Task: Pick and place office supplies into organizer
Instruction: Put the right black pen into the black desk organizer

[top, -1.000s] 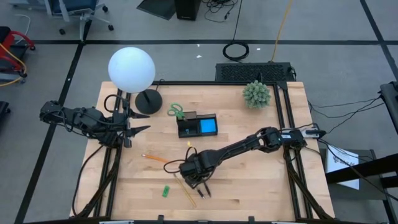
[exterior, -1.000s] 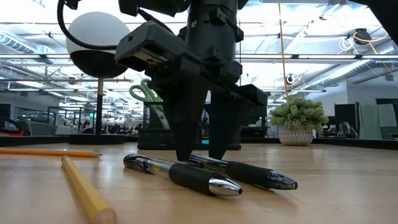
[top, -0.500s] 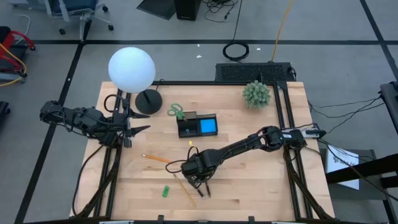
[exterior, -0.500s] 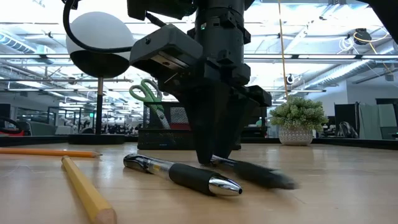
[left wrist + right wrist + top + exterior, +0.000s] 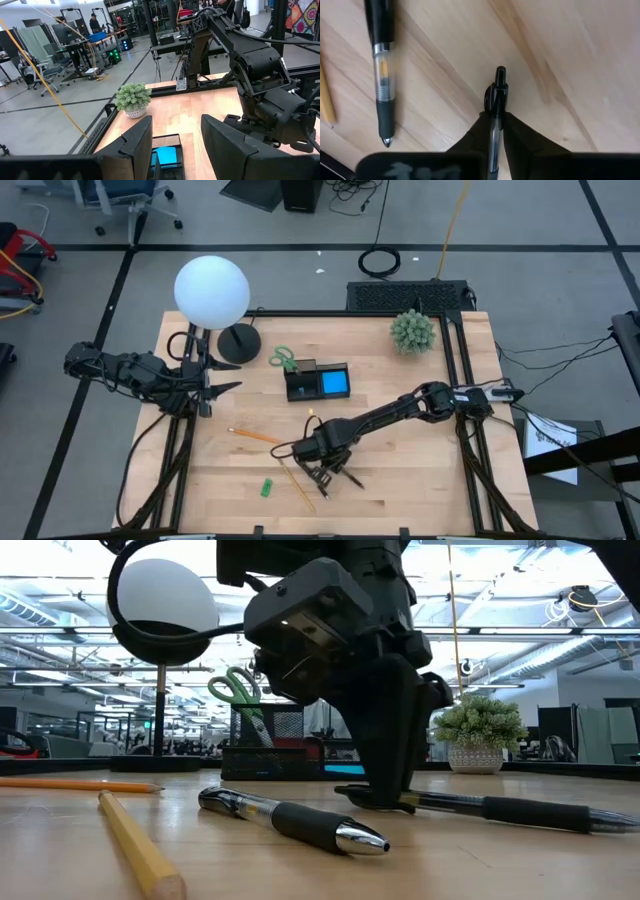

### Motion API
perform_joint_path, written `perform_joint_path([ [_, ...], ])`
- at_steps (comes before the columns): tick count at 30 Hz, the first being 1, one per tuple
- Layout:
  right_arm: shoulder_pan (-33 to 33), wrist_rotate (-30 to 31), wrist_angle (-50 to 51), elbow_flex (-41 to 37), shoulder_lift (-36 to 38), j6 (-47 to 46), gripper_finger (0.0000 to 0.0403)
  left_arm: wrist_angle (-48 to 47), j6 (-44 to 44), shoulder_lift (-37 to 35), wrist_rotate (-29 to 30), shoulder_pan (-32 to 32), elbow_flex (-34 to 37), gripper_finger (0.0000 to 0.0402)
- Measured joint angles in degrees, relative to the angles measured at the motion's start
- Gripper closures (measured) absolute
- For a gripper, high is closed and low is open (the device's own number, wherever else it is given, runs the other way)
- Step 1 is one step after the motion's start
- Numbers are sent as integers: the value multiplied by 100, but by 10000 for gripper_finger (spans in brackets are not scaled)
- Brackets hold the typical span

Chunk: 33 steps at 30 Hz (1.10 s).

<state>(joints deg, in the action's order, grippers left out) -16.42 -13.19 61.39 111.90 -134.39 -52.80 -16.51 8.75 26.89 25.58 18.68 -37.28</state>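
Two dark pens on the tabletop (image 5: 420, 480): one (image 5: 493, 115) pinched in the closed right pincer (image 5: 492, 125) for lifting to the organizer (image 5: 317, 382), one (image 5: 379, 65) loose beside; left pincer (image 5: 175, 145) waits open.

grey floor (image 5: 520, 220) with cables, office chair (image 5: 125, 195), bright ceiling lights (image 5: 560, 610).

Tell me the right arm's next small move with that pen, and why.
Probably lift straight up a little. The right gripper has its fingers pinched on one dark pen, which looks to lie low along the table, with the other pen close beside it. Rising first should clear that pen before carrying toward the organizer.
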Motion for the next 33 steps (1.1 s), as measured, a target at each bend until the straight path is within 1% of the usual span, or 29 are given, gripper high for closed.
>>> perform_joint_path([
  [5, 25, 95, -121, 0, 0, 269, 367, 2, 0, 0, 0, 0, 2, 229],
  [12, 59, 412, -630, 2, 0, 302, 386, 1, 2, 0, 0, 0, 1, 229],
  [17, 75, 498, -873, 2, 0, 347, 381, 0, 2, 0, 0, 0, 2, 229],
  [23, 118, 966, -1091, -2, 73, 582, 384, 1, 42, -2, 0, 0, 2, 229],
  [26, 164, 1270, -1194, -11, 194, 709, 385, 2, 42, -4, 0, 0, 2, 229],
  [33, 224, 1757, -1490, -9, 543, 1063, 384, 2, 57, -7, 2, 0, 2, 229],
])
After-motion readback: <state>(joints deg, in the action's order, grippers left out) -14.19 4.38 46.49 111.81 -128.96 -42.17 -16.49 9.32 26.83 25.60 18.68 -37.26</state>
